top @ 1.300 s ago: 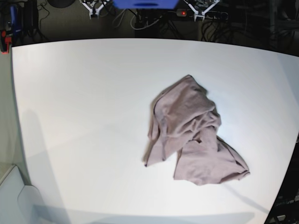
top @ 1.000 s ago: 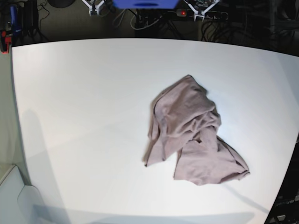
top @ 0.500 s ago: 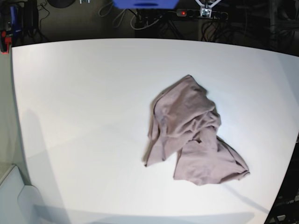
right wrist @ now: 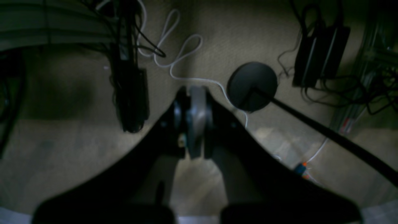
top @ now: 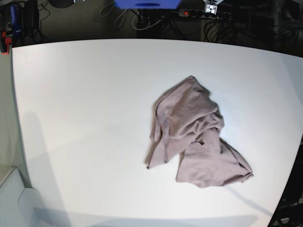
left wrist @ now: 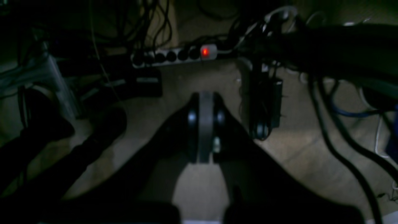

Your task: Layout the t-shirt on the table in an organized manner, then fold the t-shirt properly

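Note:
The mauve-pink t-shirt (top: 194, 132) lies crumpled in a heap on the white table (top: 85, 94), right of centre, with a folded flap toward the near right edge. Neither gripper is near it. My left gripper (left wrist: 205, 99) is shut and holds nothing, hanging over the floor beyond the table's far edge; only a white bit of it (top: 211, 8) shows at the top of the base view. My right gripper (right wrist: 196, 93) is also shut and holds nothing, over the floor, and is almost out of the base view.
Beyond the far edge the floor holds a power strip (left wrist: 174, 56) with a red light, tangled cables, a black round stand base (right wrist: 252, 85) and black adapters. A blue object (top: 147, 4) sits at the top. A pale box (top: 14, 203) stands at the near left corner.
Both grippers have drawn back past the far edge, almost leaving the base view. The t-shirt has not moved.

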`<action>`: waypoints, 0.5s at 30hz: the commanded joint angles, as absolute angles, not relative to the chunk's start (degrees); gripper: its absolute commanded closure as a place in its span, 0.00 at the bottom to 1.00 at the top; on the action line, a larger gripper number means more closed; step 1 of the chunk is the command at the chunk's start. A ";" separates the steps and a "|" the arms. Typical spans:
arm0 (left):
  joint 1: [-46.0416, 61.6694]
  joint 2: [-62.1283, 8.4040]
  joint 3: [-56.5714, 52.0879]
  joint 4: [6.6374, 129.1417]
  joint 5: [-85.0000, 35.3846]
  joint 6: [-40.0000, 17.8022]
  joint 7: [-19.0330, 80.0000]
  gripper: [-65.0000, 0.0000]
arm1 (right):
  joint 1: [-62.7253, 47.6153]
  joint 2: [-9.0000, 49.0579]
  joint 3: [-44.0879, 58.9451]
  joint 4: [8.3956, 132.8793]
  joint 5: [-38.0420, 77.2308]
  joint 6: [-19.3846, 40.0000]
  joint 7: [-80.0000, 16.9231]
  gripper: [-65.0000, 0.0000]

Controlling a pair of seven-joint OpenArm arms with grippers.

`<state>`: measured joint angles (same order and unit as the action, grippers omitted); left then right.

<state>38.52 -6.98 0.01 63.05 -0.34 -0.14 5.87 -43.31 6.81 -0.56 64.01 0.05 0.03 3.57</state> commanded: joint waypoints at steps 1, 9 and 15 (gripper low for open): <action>40.48 -7.25 -0.04 65.10 -0.48 0.22 5.58 1.00 | -45.49 7.16 -0.48 66.15 0.04 0.31 4.09 1.00; 42.59 -7.25 -0.04 68.26 -0.48 0.22 5.67 1.00 | -47.87 7.16 -0.48 75.21 0.04 0.31 -1.45 1.00; 48.40 -8.57 -0.48 78.02 -0.48 0.22 5.67 1.00 | -51.91 7.25 -0.48 82.33 0.04 0.31 -1.89 1.00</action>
